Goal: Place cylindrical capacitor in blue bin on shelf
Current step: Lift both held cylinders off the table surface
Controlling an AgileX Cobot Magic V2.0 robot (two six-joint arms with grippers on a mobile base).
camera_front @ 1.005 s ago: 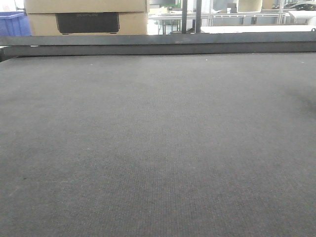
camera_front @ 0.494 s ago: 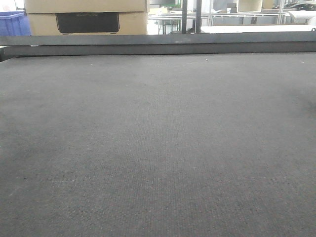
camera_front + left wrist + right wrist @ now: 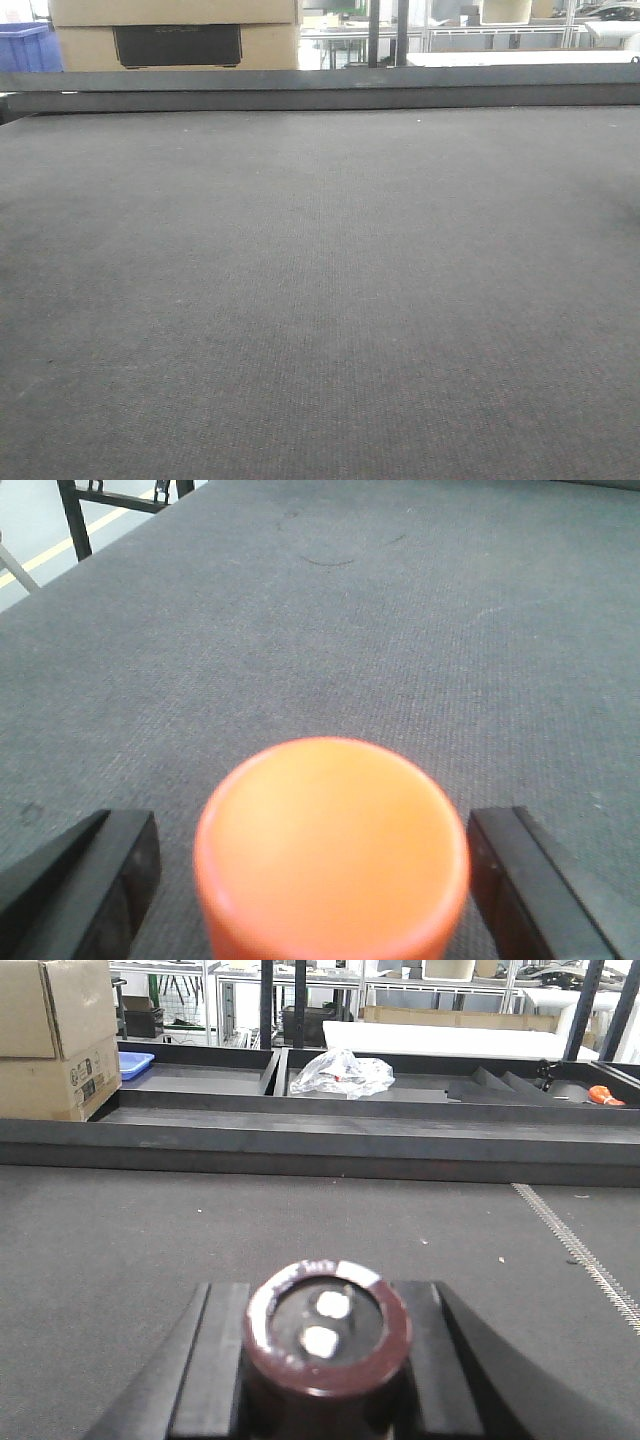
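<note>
While the right gripper (image 3: 327,1385) clamps the cylindrical capacitor (image 3: 327,1325), the left gripper (image 3: 315,880) stands parted.
The capacitor sits upright, terminals up, grey mat (image 3: 120,1250) beyond it; an orange cylinder (image 3: 330,850) stands between the left fingers (image 3: 110,870), gaps on both sides.

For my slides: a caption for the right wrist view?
Right tool gripping a capacitor, dark mat ahead.
</note>
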